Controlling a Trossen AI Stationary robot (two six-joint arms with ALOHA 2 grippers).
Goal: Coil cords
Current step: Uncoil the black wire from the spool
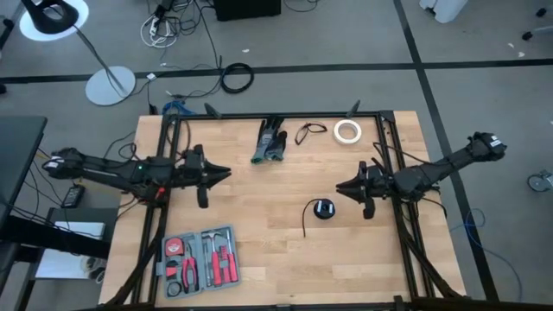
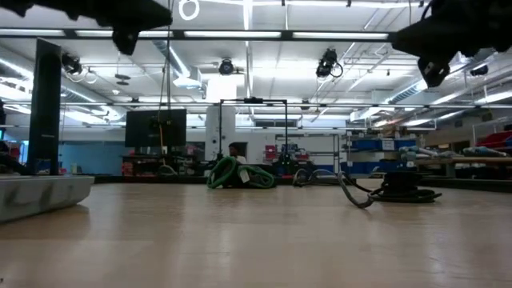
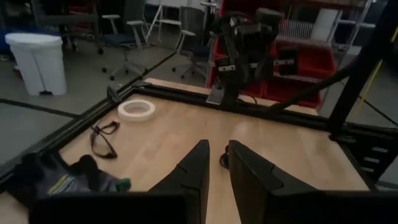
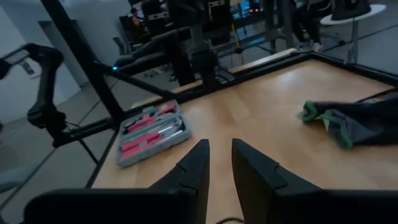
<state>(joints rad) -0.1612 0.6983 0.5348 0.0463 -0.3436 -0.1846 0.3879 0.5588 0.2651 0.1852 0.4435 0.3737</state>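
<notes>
A compact round black cord bundle (image 1: 323, 209) lies flat on the wooden table, and its loose tail (image 1: 305, 226) trails toward the near edge. In the low view the bundle (image 2: 404, 189) sits at the right. A pair of dark eyeglasses (image 1: 308, 133) lies flat near the far edge and also shows in the left wrist view (image 3: 103, 139). My left gripper (image 1: 226, 172) hovers over the table's left part, pointing right. My right gripper (image 1: 339, 187) hovers high above the table, to the right of the bundle, pointing left. Both grippers (image 3: 218, 149) (image 4: 220, 149) show a narrow gap with nothing in it.
A white tape roll (image 1: 347, 130) and a pair of dark gloves with green trim (image 1: 270, 142) lie by the far edge. A grey tool case with red-handled tools (image 1: 200, 259) sits at the near left. A thicker black cable ring (image 1: 237, 78) lies on the floor beyond the table.
</notes>
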